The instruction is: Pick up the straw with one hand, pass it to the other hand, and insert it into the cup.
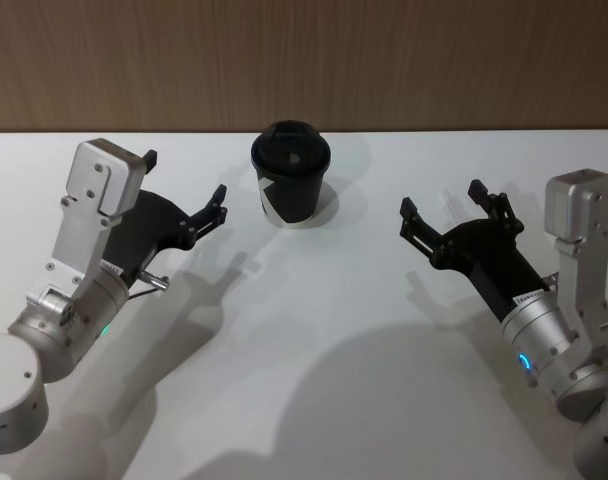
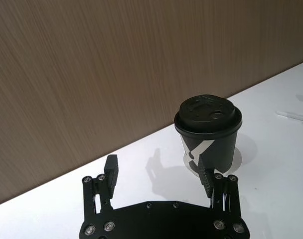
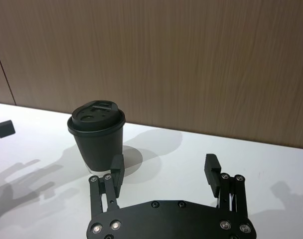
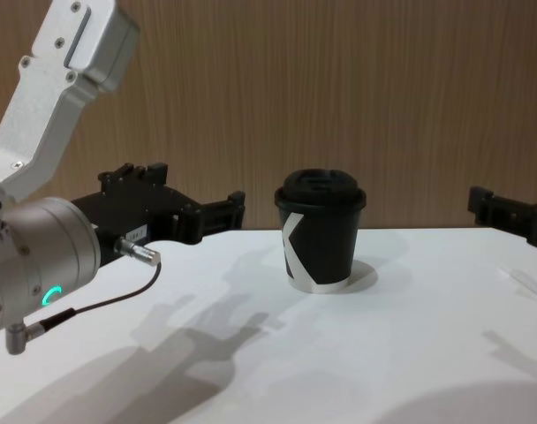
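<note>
Straw not yet picked up; both grippers spread above the table (image 1: 314,400).
My left gripper (image 1: 184,177) hangs wide open left of the cup (image 1: 289,175), my right gripper (image 1: 442,198) wide open to its right. The straw (image 4: 526,284) lies flat and faint on my right side. My judgement: lower the right gripper astride the straw's middle and close gently.

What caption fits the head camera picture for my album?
Open left gripper and open right gripper flank a lidded black cup on a white table.

Bright overhead light casts soft, overlapping shadows across the white table (image 1: 284,300).
</note>
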